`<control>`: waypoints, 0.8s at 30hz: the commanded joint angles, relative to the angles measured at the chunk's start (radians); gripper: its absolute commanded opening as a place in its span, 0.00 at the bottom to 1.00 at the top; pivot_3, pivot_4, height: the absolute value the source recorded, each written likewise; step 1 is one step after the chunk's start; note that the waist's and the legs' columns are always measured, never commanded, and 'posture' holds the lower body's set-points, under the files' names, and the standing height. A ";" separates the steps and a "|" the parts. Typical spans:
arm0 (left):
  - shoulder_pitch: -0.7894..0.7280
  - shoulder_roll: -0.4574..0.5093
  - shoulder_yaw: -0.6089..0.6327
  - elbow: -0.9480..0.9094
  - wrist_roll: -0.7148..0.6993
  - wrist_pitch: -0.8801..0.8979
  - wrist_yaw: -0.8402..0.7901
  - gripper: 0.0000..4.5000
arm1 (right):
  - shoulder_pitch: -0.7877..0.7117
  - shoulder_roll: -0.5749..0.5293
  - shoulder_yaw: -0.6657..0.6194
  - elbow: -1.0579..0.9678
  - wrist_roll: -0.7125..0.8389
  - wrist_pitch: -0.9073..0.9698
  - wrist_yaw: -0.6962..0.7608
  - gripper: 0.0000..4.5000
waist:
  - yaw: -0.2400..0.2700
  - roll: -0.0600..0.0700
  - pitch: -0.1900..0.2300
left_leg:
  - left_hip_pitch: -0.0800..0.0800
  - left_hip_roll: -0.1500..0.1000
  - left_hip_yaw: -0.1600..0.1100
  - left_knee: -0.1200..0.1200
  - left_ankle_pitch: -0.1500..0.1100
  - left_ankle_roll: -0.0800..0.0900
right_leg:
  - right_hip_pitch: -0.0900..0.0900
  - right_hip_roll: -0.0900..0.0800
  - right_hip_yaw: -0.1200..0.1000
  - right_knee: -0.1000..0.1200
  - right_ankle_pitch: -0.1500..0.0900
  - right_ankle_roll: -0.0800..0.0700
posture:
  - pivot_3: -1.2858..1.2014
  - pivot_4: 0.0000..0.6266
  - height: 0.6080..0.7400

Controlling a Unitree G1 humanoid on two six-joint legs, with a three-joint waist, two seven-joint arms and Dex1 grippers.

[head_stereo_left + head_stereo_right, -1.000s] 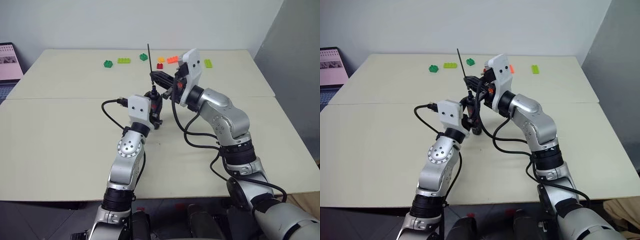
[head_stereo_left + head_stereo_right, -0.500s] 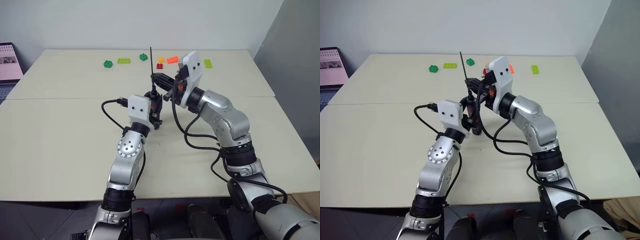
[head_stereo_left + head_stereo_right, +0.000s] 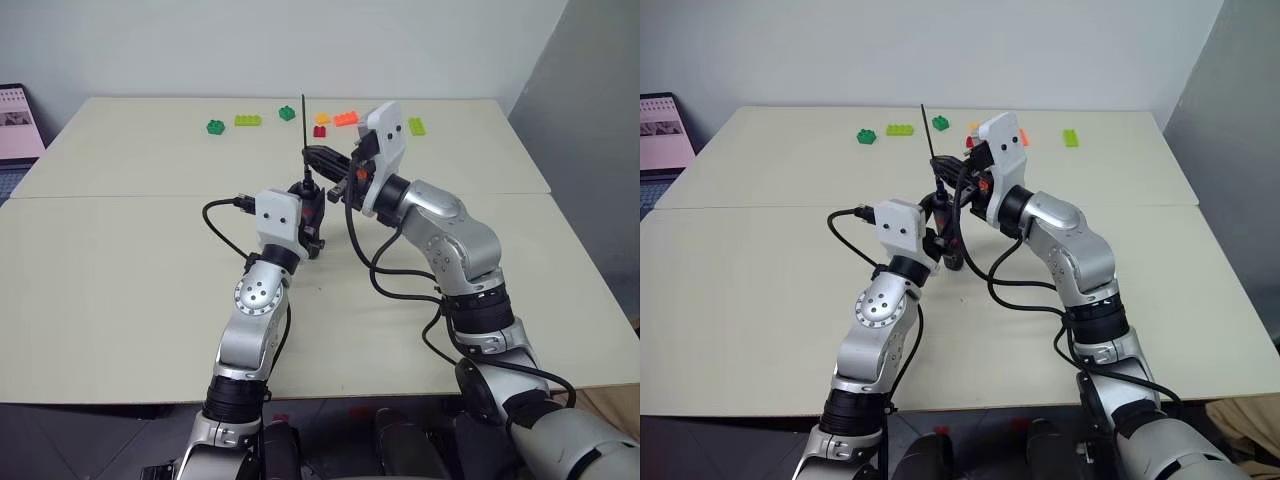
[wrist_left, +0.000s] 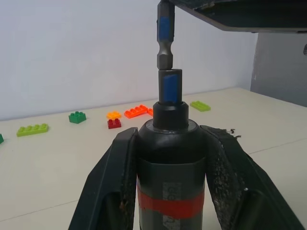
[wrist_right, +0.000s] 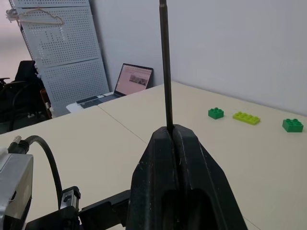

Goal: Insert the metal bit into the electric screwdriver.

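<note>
My left gripper is shut on the electric screwdriver, a black cylinder with a red band, and holds it upright with its socket end facing up. Its fingers flank the body on both sides. The metal bit, a thin dark rod, stands nearly vertical above it, pinched by my right gripper, which is shut on it. In the left wrist view the metal bit's lower hex end hangs right over the screwdriver's socket, roughly in line with it, at or just above the opening.
Toy bricks lie along the table's far side: green, lime, dark green, red, orange, lime. A laptop stands off the far left edge. Black cables loop beneath both wrists.
The bit's upper end has shifted slightly to the right and stands nearer upright. Both arms otherwise hold still.
</note>
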 commanded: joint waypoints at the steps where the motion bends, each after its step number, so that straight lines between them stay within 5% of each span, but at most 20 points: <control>1: 0.008 0.016 0.013 0.009 0.017 0.014 0.006 0.36 | -0.007 0.005 -0.023 -0.054 0.024 -0.005 -0.004 0.00 | 0.000 0.000 0.000 | 0.000 0.000 0.000 0.000 0.000 0.000 | 0.000 0.000 0.000 0.000 0.000 0.000 | 0.52 0.24 1.00; 24: 0.012 0.012 0.004 0.007 0.019 0.010 0.006 0.36 | -0.016 -0.003 -0.015 -0.081 0.018 0.037 -0.031 0.00 | 0.000 0.000 0.000 | -0.001 0.000 0.000 0.000 0.000 0.000 | -0.001 0.000 0.000 -0.001 0.000 0.000 | 0.52 0.24 1.00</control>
